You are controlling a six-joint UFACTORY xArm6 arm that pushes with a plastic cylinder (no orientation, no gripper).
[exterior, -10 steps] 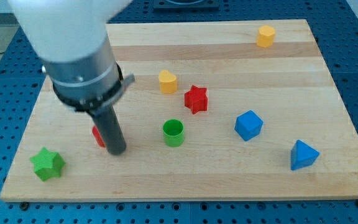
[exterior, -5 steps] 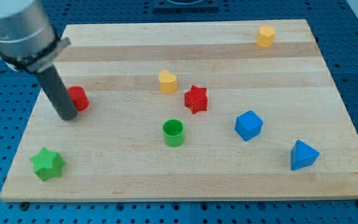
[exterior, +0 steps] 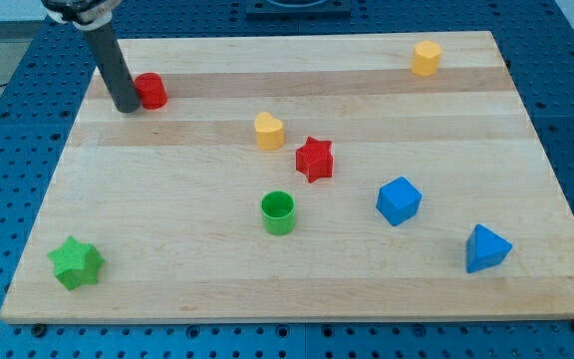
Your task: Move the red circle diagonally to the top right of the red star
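The red circle point(exterior: 151, 91) lies near the board's top left. My tip point(exterior: 128, 106) touches its left side, the dark rod rising up and to the left out of view. The red star point(exterior: 314, 159) sits near the board's middle, far to the right of and below the red circle.
A yellow heart-like block point(exterior: 269, 131) sits just up-left of the red star. A green cylinder point(exterior: 278, 212) is below it. A blue cube point(exterior: 399, 200), a blue triangle point(exterior: 486, 248), a green star point(exterior: 76, 262) and a yellow hexagon point(exterior: 426, 58) lie around the wooden board point(exterior: 466, 130).
My tip has swept from the lower left toward the view's top, carrying the red circle up and slightly right. The other blocks have not moved.
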